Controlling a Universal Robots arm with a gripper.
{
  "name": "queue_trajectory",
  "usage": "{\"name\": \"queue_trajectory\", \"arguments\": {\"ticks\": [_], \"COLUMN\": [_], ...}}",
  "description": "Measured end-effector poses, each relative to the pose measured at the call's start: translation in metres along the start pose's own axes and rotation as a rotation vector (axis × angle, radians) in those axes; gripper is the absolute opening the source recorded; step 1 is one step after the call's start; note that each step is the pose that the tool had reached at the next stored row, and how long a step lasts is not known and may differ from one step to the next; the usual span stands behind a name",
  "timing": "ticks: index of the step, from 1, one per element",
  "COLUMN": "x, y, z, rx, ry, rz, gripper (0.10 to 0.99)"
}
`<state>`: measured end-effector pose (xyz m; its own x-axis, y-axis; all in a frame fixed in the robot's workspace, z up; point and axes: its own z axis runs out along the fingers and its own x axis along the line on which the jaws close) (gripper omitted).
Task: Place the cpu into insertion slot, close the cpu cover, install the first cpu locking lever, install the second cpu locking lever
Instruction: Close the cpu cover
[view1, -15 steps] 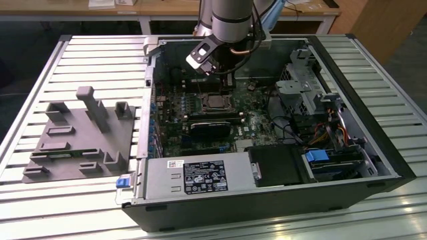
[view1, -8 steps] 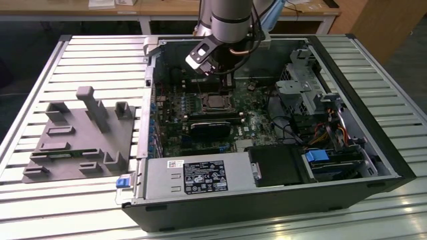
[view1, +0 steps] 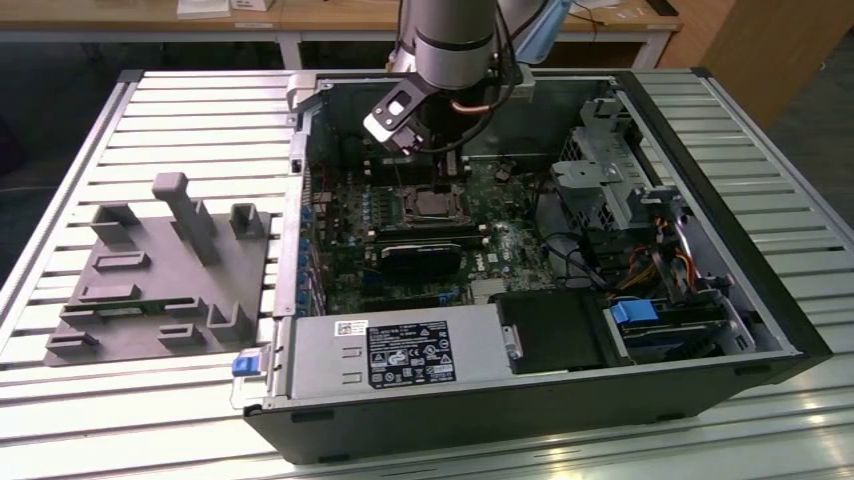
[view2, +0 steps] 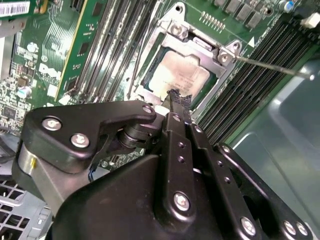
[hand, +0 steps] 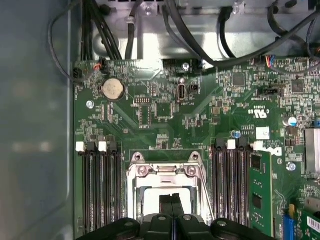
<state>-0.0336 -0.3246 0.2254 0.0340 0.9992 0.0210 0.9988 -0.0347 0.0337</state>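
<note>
The cpu (view2: 180, 74), a silver-topped square, lies in the insertion slot (view1: 430, 205) on the green motherboard. The cpu cover (view2: 220, 54), a silvery frame, lies down over it, and the chip shows through its window. The cover (hand: 167, 172) is also in the first wrist view. One thin locking lever (view2: 272, 66) sticks out free from a socket corner. A second lever (view2: 136, 67) runs along the opposite side. My gripper (view2: 180, 98) is shut with nothing between its fingers (hand: 166, 202). Its tips hover just over the socket. In the exterior view the gripper (view1: 430, 170) hangs above the socket.
Long black memory slots (hand: 102, 185) flank the socket on both sides. A black heatsink block (view1: 420, 258) sits nearer the power supply (view1: 400, 352). Cables (view1: 587, 255) and a drive cage (view1: 601, 170) fill the exterior view's right. A grey fixture plate (view1: 160, 270) lies outside the case.
</note>
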Motion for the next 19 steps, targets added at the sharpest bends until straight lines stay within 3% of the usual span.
{"name": "queue_trajectory", "arguments": {"ticks": [6,13,19], "x": [-0.0005,-0.0005,-0.0005], "y": [-0.0074,-0.008,-0.008], "z": [0.0039,0.0044,0.0048], "rx": [0.0,0.0,0.002], "ry": [-0.0001,-0.0001,0.0032], "rz": [0.0,-0.003,-0.1], "gripper": [0.106,0.106,0.106]}}
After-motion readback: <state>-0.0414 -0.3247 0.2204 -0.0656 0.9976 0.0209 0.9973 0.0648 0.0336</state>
